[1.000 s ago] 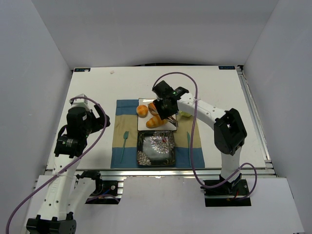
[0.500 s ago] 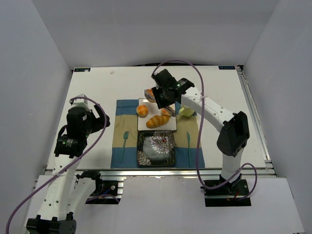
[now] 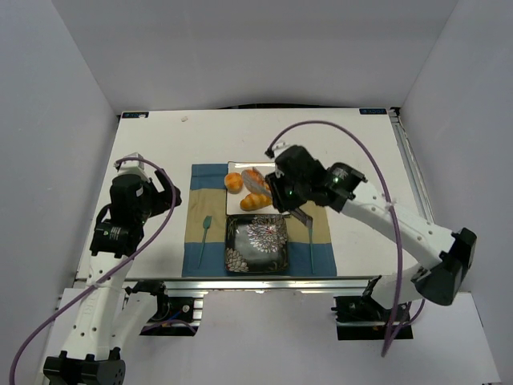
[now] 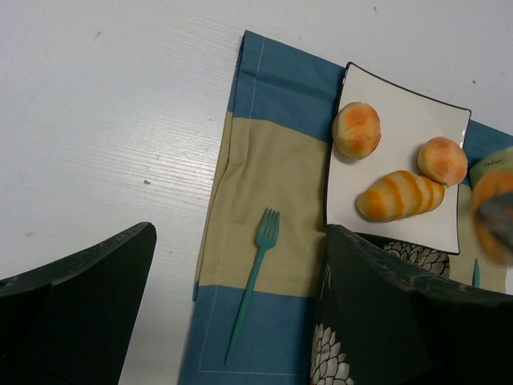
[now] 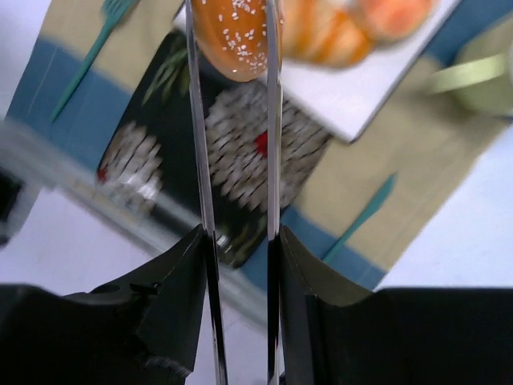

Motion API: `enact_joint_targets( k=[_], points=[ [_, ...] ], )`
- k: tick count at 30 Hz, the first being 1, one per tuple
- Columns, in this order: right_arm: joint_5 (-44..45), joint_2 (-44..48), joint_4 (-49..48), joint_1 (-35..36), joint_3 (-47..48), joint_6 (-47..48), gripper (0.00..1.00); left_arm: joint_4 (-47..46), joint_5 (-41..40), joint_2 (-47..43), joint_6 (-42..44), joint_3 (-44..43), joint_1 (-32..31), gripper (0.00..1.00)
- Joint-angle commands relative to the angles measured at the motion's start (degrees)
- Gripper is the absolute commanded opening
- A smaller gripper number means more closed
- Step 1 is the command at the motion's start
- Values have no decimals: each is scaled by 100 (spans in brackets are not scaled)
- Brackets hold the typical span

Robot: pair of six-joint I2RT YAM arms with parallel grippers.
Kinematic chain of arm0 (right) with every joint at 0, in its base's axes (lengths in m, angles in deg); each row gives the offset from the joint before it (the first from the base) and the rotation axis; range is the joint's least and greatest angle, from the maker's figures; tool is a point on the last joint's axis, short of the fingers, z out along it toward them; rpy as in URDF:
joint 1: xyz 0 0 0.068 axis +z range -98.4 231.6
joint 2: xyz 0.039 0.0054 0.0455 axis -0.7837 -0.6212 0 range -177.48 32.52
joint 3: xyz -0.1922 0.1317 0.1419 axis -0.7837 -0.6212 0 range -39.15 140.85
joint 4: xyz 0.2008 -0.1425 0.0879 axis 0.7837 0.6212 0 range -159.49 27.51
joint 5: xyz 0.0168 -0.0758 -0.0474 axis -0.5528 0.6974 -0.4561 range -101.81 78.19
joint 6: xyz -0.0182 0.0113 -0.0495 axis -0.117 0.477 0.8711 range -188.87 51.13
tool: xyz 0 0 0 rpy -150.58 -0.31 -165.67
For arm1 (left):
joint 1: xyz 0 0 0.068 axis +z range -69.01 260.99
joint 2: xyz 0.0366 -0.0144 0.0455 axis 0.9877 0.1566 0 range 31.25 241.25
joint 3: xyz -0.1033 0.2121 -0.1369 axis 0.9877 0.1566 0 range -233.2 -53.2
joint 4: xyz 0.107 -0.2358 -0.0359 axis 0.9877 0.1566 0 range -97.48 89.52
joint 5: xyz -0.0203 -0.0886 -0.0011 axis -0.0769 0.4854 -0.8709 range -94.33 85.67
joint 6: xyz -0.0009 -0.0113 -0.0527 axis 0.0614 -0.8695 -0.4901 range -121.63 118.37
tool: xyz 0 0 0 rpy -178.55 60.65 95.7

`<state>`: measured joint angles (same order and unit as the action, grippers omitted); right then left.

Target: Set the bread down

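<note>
White counter (image 3: 160, 144), striped mat (image 3: 196, 180); right claw (image 5: 232, 12) grips bread (image 5: 232, 36), black plate (image 5: 240, 136) under claw, white plate (image 5: 353, 88) past its tips; left claw (image 4: 236, 273) wide, empty.

The setting was a robot lab: a white bench (image 3: 152, 144) boxed by plain walls (image 3: 256, 56), edged with aluminium rail (image 3: 264, 278), bearing a cabled left arm (image 3: 128, 204) and right arm (image 3: 385, 212).

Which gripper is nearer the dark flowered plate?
Right. The right gripper hangs by the plate's far edge, fingers shut on the bread; the left gripper sits off its left side, beyond the placemat.
</note>
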<state>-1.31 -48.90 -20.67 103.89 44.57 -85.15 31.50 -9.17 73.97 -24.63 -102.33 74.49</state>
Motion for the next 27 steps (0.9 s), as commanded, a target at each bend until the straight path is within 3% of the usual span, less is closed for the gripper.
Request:
enact_joint_targets(
  k=[1,6,16,20,23,27],
  points=[
    [136,416,93,719,-460,-559,42,-215,106,-158,-55,-10,-18,98],
    [558,637,67,1687,-1103,-1167,42,-242,247,-176,-73,-9,-18,98],
    [672,436,-715,1890,-2176,-1449,42,-66,247,-264,-2,-115,-18,98],
    [646,268,-795,1890,-2211,-1431,47,-57,264,-290,-37,-80,-18,98],
    [611,241,-804,1890,-2185,-1423,59,-22,256,-317,-46,-97,-18,98],
    [628,320,-725,1890,-2080,-1440,61,13,221,-352,-37,-97,-18,98]
  ],
)
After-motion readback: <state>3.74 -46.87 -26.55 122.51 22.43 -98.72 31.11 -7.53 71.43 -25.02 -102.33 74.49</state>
